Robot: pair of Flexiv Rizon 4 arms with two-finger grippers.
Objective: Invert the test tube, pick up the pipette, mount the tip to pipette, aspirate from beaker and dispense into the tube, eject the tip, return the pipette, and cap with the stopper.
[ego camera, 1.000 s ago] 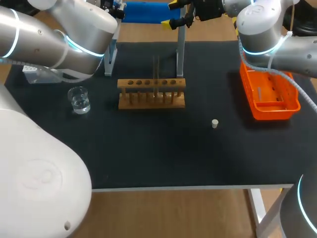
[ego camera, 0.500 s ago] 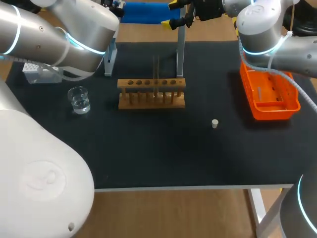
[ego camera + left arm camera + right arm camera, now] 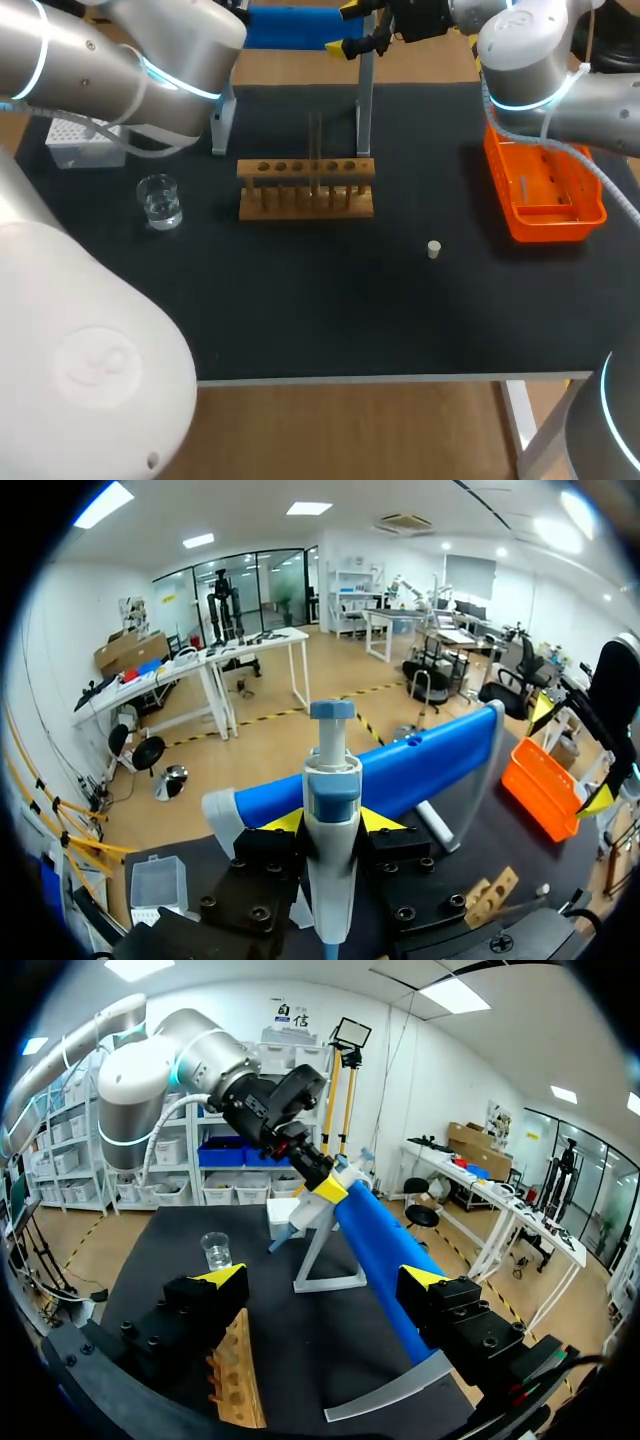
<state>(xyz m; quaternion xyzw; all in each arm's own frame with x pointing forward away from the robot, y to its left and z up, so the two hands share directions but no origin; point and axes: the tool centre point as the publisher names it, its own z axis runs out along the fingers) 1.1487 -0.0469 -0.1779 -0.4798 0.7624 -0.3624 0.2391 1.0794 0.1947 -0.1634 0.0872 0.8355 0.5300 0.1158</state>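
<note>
Where the left tool (image 3: 331,822) is clenched on the pipette (image 3: 332,780) at its blue stand (image 3: 420,765), the yellow tips press the barrel from both sides, just below the plunger. The pipette is judged light, rigid, smooth plastic, best held mid-barrel with the plunger untouched. The right tool (image 3: 323,1278) hangs released. The pipette's lower end is cut off; the test tube (image 3: 315,135) in its rack (image 3: 305,210) shows only faintly.
</note>
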